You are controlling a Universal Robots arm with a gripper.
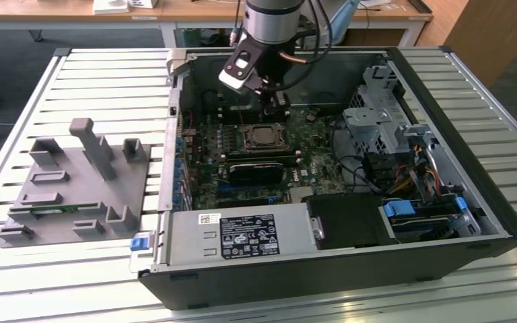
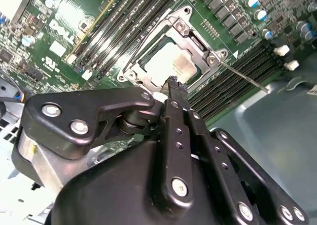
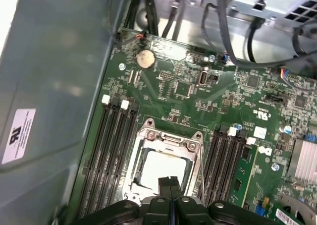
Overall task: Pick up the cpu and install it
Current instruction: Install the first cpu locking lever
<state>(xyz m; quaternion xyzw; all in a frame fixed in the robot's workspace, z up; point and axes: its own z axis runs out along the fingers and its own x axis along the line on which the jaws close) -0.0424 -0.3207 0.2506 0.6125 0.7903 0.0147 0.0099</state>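
The cpu (image 3: 159, 166) lies flat inside the metal socket frame (image 3: 148, 136) on the green motherboard, its silver top facing up. It also shows in the second wrist view (image 2: 171, 64) and in the exterior view (image 1: 263, 137). My gripper (image 3: 170, 181) hangs just above the edge of the socket, inside the open computer case. Its two black fingers are pressed together with nothing between them, and the fingertip (image 2: 173, 82) overlaps the frame's rim in the second wrist view. In the exterior view the gripper (image 1: 277, 106) is a little behind the socket.
Memory slots (image 3: 111, 145) flank the socket on both sides, and a thin socket lever (image 2: 245, 78) sticks out. The case holds a power supply (image 1: 240, 235), a drive cage (image 1: 375, 121) and cables. A grey fixture (image 1: 70, 182) stands on the slatted table at the exterior view's left.
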